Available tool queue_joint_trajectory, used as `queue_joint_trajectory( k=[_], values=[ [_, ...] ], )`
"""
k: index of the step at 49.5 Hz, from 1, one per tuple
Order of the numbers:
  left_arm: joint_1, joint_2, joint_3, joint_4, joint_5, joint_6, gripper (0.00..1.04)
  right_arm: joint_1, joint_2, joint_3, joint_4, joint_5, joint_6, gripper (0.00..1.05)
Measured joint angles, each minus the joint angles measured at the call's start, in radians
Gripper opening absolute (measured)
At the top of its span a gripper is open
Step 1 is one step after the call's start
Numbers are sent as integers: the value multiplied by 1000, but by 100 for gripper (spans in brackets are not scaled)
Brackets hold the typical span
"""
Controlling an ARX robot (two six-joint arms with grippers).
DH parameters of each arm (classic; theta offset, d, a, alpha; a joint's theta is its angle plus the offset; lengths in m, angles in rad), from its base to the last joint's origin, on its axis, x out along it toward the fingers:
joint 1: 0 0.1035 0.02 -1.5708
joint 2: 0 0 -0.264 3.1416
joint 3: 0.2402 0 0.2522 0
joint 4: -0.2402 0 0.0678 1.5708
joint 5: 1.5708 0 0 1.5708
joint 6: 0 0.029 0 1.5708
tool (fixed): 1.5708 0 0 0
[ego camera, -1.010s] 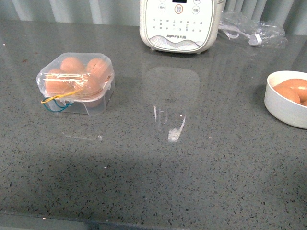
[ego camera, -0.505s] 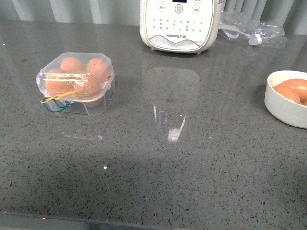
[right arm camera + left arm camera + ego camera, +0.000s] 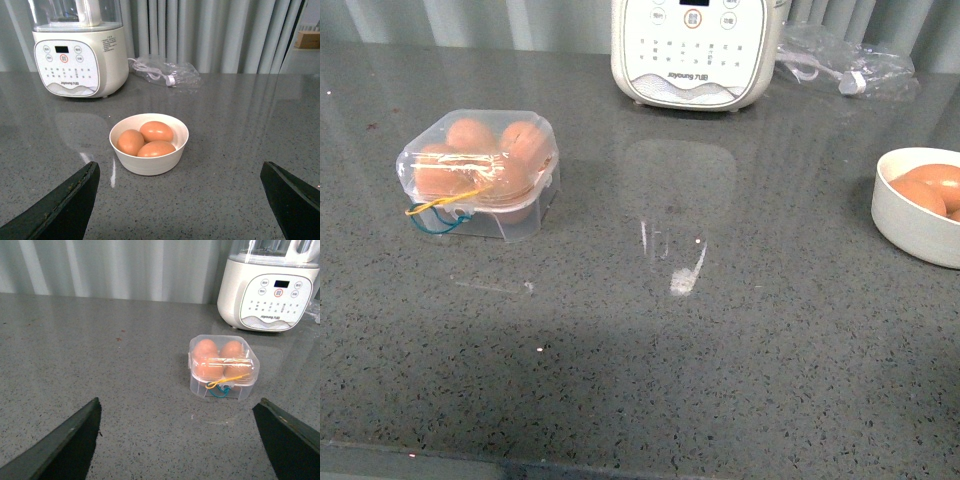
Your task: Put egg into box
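Note:
The clear plastic box [image 3: 480, 175] stands at the left of the grey counter, lid down, with brown eggs inside and yellow and blue strings on its near side. It also shows in the left wrist view [image 3: 223, 366]. Three brown eggs lie in a round white bowl [image 3: 149, 162]; the nearest egg [image 3: 156, 149] lies at the front. In the front view the bowl [image 3: 918, 220] is at the right edge. My left gripper [image 3: 180, 440] is open and empty, well short of the box. My right gripper [image 3: 180, 200] is open and empty, short of the bowl. Neither arm shows in the front view.
A white blender base [image 3: 695, 50] stands at the back centre. A crumpled clear plastic bag with a cord [image 3: 845, 62] lies at the back right. Grey curtains hang behind the counter. The counter's front edge runs along the bottom of the front view.

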Motion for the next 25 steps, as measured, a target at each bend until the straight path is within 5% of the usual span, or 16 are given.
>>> queue_joint_trajectory(
  k=[25],
  values=[
    [0, 0, 0, 0, 0, 0, 98, 0, 0, 0, 0, 0, 0, 97]
  ],
)
